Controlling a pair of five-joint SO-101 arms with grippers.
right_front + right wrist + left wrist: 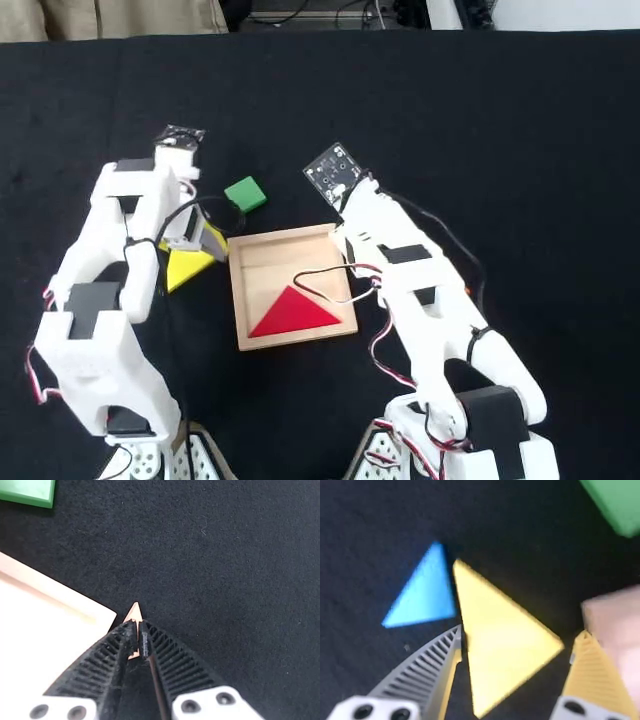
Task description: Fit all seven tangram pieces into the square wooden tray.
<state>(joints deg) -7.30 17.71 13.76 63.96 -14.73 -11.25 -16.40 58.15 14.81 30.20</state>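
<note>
Yellow triangle (505,645) lies on the tabletop (500,150) inside the spread left end effector (520,632) (the nearer arm); the tray (236,300) is at its 3 o'clock. Right end effector (136,630) is pressed together.

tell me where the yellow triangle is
High view: the yellow triangle lies on the table left of the wooden tray, between the open fingers of the left gripper.

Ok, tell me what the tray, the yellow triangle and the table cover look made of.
Square tray: pale bare-looking wood, matte, judging by its light tan tone and raised rim. Yellow triangle: smooth and evenly coloured; painted wood or plastic, cannot tell which. Table cover: black felt-like cloth, matte, with fuzzy fibres and lint flecks.
</note>
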